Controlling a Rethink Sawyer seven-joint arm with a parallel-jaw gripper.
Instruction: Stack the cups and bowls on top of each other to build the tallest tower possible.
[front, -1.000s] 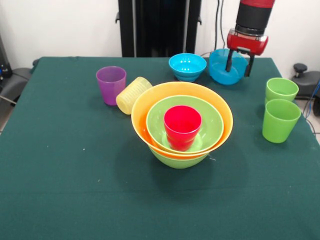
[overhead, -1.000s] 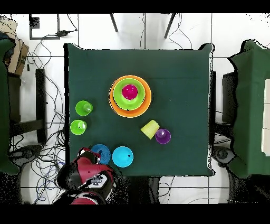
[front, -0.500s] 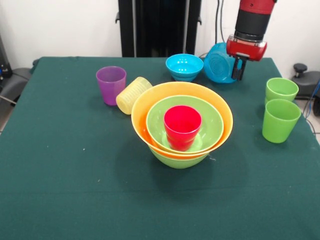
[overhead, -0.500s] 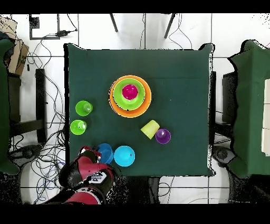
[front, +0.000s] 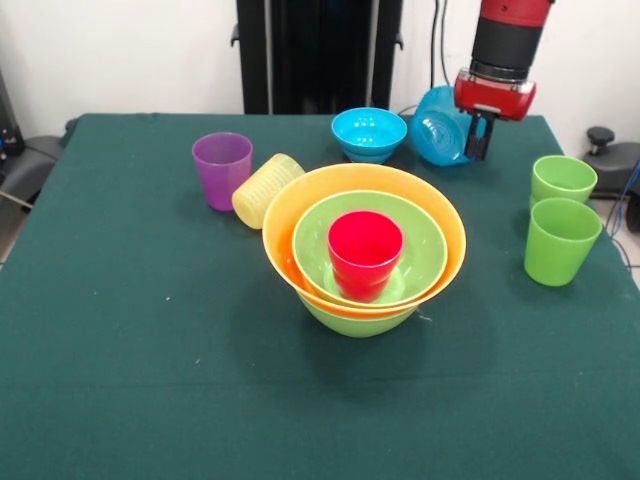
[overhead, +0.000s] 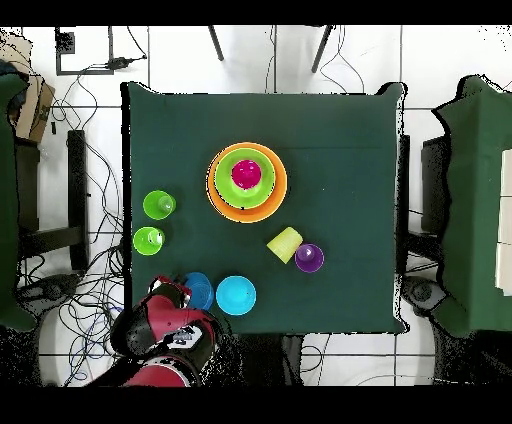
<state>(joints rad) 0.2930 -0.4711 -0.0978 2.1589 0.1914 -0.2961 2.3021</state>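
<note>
**Gripper holds tilted blue bowl at worktop edge; tower stands apart**

The gripper (front: 478, 133) is clamped on the rim of a blue bowl (front: 438, 125). That bowl is tipped on its side, its opening facing toward the gripper, away from the second blue bowl (front: 369, 132), which sits upright just beside it. In the overhead view the gripper (overhead: 180, 296) is at the worktop's edge, with the held bowl (overhead: 199, 290) partly under the arm and the second blue bowl (overhead: 236, 296) next to it.

The tower (front: 364, 250) stands on the green worktop (front: 150, 350), well apart from the gripper and nearer the worktop's middle. It consists of a lime green bowl (front: 355, 318) at the bottom, the large orange bowl (front: 290, 215) nested in it, a second lime green bowl (front: 420, 245) inside that, and the red cup (front: 365, 252) upright in the centre.

Two light green cups stand upright near the gripper, on its other side from the blue bowls: one (front: 563, 180) closer to it, one (front: 560, 240) just past the first and touching or nearly touching it.

The purple cup (front: 222, 168) stands upright beyond the second blue bowl, far from the gripper. The pale yellow cup (front: 266, 190) lies on its side against it, between the purple cup and the tower, a small gap from the orange bowl's rim.
</note>
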